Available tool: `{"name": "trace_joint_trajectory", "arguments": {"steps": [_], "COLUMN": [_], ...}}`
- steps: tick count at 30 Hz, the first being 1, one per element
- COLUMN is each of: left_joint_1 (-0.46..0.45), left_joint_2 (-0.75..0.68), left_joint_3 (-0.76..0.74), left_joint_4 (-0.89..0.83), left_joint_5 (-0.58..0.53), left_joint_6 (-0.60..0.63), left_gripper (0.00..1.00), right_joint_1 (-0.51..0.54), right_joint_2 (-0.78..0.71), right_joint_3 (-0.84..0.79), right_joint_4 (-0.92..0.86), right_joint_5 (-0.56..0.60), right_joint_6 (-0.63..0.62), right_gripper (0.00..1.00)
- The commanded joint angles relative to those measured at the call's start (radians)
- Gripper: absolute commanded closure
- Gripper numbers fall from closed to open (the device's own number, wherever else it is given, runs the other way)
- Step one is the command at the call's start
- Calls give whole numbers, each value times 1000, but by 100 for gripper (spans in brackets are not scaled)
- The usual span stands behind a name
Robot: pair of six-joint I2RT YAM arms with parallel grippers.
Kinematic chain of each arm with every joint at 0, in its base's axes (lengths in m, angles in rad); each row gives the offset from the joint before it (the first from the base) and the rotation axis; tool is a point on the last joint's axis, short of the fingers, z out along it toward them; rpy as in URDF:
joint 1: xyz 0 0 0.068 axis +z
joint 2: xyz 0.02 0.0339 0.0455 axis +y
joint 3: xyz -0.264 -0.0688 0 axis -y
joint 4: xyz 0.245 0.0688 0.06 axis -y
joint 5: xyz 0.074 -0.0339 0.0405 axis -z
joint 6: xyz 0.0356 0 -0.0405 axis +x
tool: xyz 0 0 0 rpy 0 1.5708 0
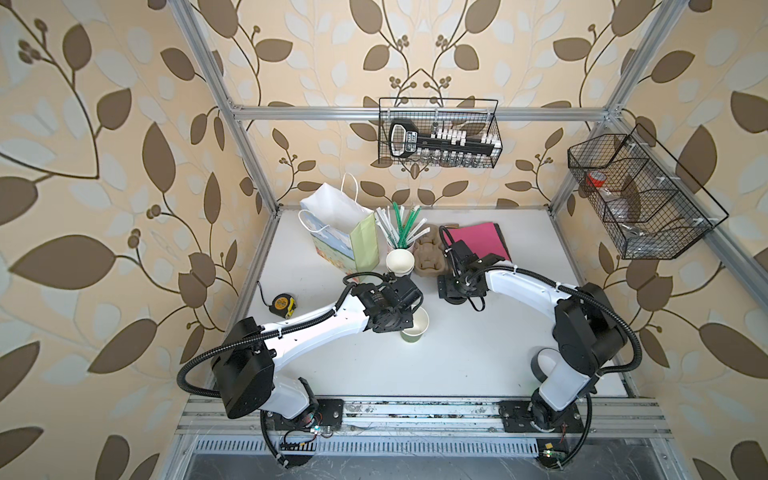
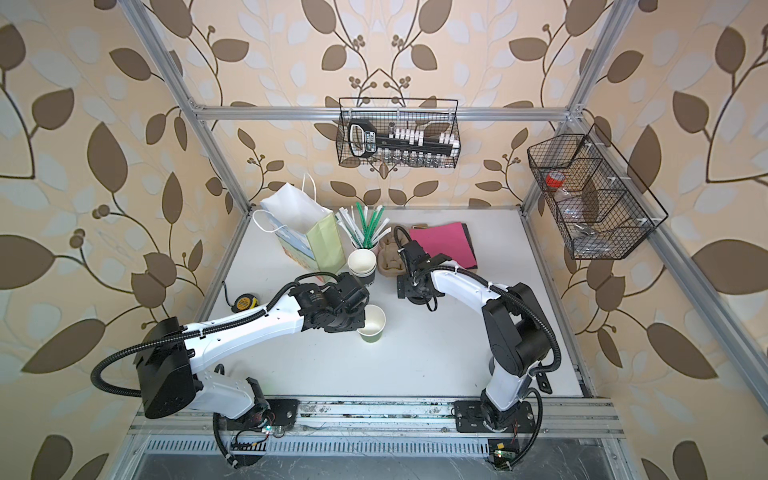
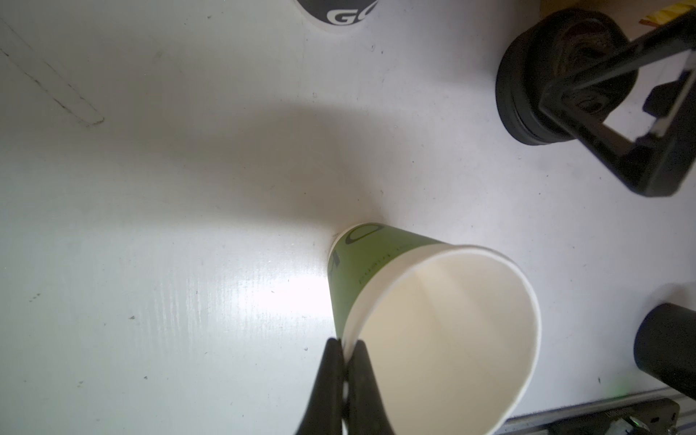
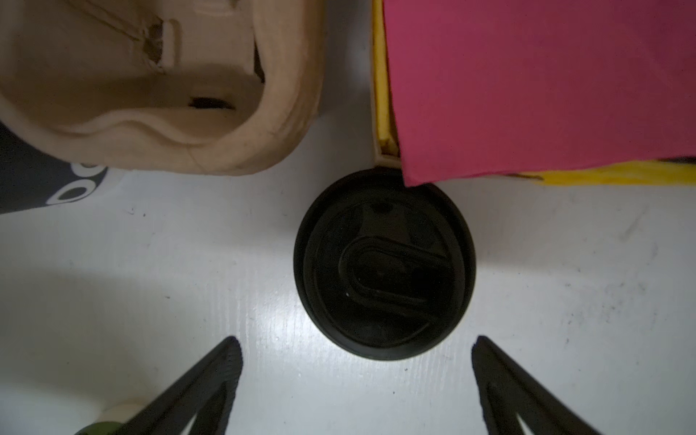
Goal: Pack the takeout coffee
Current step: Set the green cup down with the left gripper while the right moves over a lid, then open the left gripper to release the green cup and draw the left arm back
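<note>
Lower centre of the left wrist view, my left gripper (image 3: 344,344) pinches the rim of the lidless green cup (image 1: 415,328), mid-table in a top view; a hard squeeze could crease it. Rightward, my right gripper (image 4: 356,340) hangs spread above the black lid (image 4: 384,263), whose edge a pink sheet (image 4: 527,83) overlaps and might snag. The gift bag (image 1: 345,232), upper left, may be empty, its inside hidden; the cup holds nothing.
</note>
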Motion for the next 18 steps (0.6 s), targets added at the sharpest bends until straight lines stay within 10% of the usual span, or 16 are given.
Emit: {"name": "trace_joint_trajectory", "arguments": {"steps": [1,11,18], "left_joint_1": [-10,-10,-10], "left_joint_2": [28,39,24], "left_joint_3": [-5,21,90], "left_joint_4": [20,21,-13], "left_joint_5": [-14,-15,-38], "left_joint_6": [-16,-4,21], "left_gripper": [100,94,69], "right_joint_1": [-9,-18,-21], "right_joint_2": [17,58,64], "right_joint_3": [40,44,44], "right_joint_4": [-18,-19,-4], "right_joint_5": [31,47,42], "right_joint_6": [-18,-31,-34], "right_gripper": [7,12,15]}}
